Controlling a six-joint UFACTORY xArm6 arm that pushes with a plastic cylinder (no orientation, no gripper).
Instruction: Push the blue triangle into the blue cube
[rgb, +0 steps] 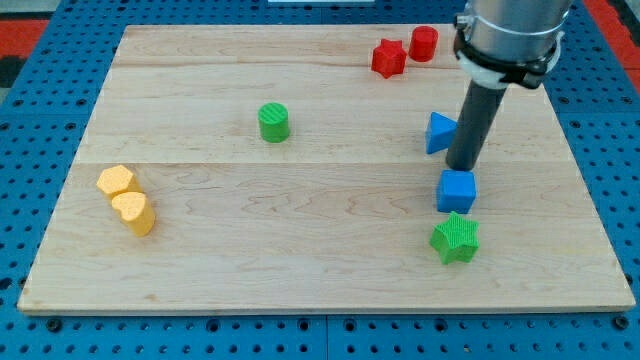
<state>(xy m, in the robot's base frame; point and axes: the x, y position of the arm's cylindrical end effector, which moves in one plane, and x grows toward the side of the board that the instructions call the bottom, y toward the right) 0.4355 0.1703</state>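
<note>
The blue triangle lies at the view's right, above the blue cube. A small gap separates them. My tip stands just right of the triangle's lower corner and right above the cube's top edge, touching or nearly touching both. The rod hides part of the triangle's right side.
A green star sits just below the blue cube. A red star and a red cylinder lie at the view's top right. A green cylinder is near the middle. Two yellow blocks lie at the left. The wooden board rests on a blue pegboard.
</note>
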